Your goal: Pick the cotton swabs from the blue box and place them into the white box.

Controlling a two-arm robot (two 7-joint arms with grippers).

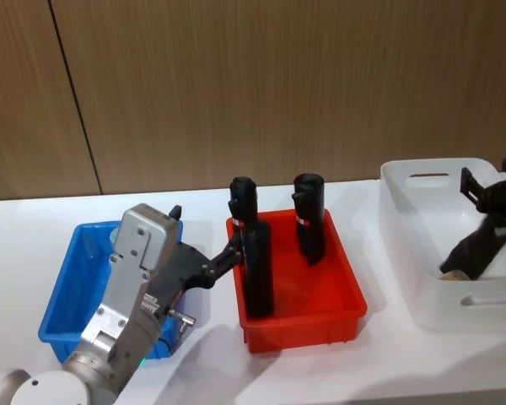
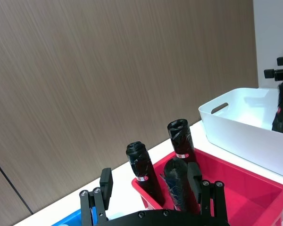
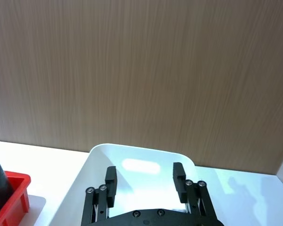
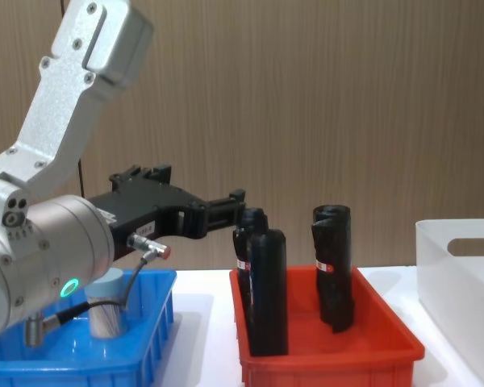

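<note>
1. One swab tub (image 4: 107, 313) stands in the blue box (image 4: 145, 343), near the middle of its back side; in the chest view its pale lid and clear side show just behind the left arm's cable. I cannot tell whether more tubs sit in that box, since the arm hides much of it

2. The left gripper (image 4: 230, 211) hangs above the blue box's edge, pointing toward the red bin and its black rolls (image 4: 268, 292). The left wrist view shows its jaws spread apart with nothing between them, so this tub is not yet picked

3. The right gripper (image 3: 145, 178) is over the white box (image 1: 409, 253) on the robot's right, jaws open and empty, as the right wrist view shows

4. In the white box, below the right gripper, is a black roll with a tan end; I see no tub there, though part of the inside is hidden by the arm

5. Judged from this, at least one tub is left to carry: the left jaws must come down over it, close on it, lift it clear, pass over the red bin and release it in the white box

6. How many tubs are already delivered cannot be read here
</note>
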